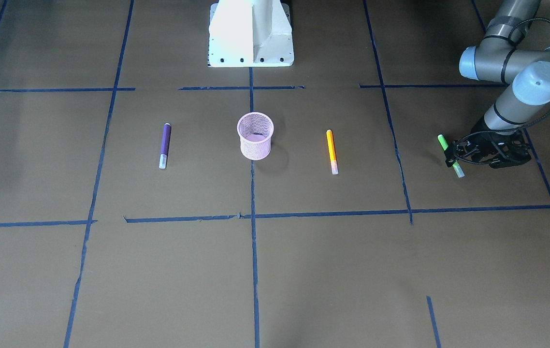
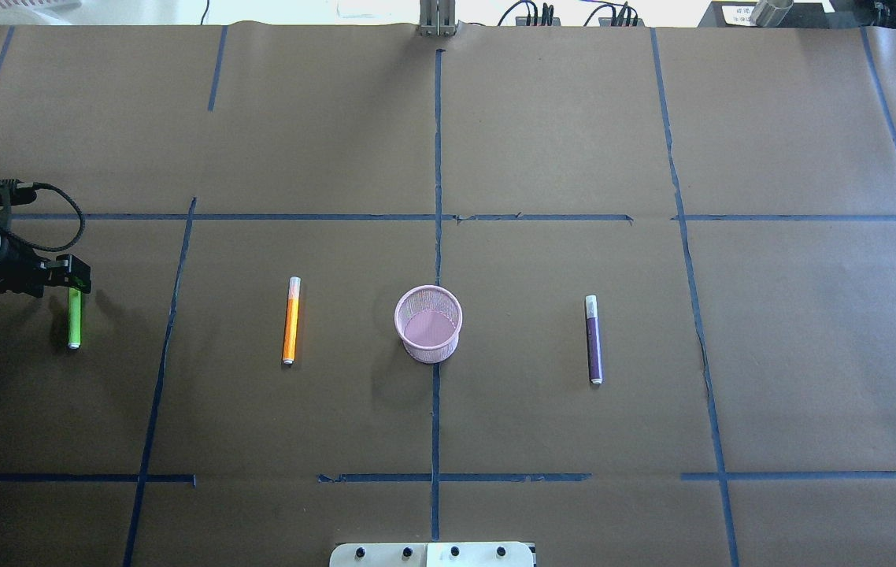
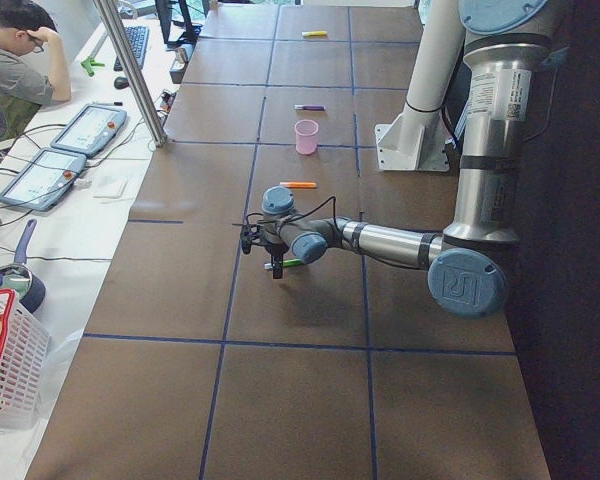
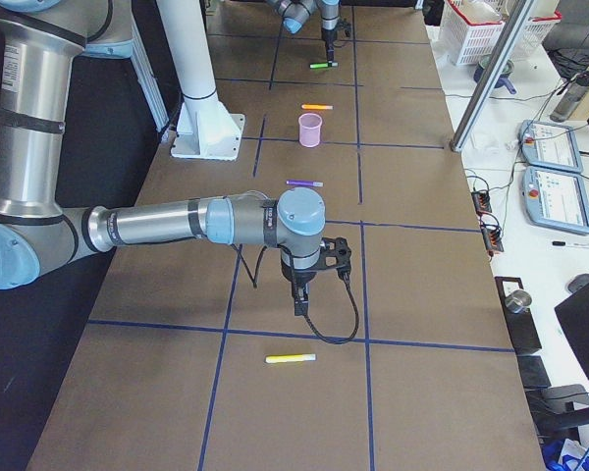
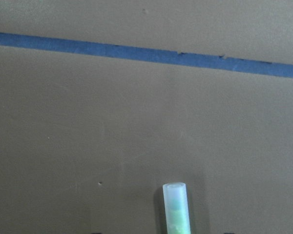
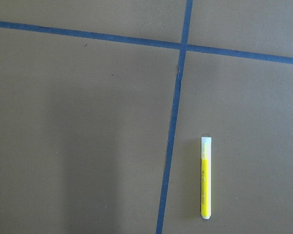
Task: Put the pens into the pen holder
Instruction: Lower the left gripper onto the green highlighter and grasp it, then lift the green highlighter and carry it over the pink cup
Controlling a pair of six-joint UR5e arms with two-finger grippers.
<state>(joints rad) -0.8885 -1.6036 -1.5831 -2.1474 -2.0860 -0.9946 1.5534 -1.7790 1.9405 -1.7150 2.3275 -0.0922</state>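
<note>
Four slim cap-tipped pens lie flat on the brown paper-covered counter (image 2: pixel 574 118), none yet in the small pink wire-mesh pen holder (image 2: pixel 426 350), which stands upright mid-counter on a blue tape line (image 2: pixel 437 157). The orange pen (image 2: pixel 290 321) and purple pen (image 2: pixel 593 340) flank the cup, each well apart from it. The green pen (image 2: pixel 74 319) sits out toward the robot's left, and the yellow pen (image 6: pixel 205 180) lies far out on the right. The spread probably splits the pens between the arms.

The left claw (image 2: pixel 74 276) is low over the green pen and straddles it, with the pale cap poking out ahead in the wrist view. Its fingertips barely show at that frame's bottom edge, wide of the barrel, so it looks spread and not gripping, lined up for a pinch. The right claw (image 4: pixel 301 302) hangs above the counter short of the yellow pen. It shows only from the side, so its opening cannot be told.

Small print runs along the yellow barrel but is unreadable.
</note>
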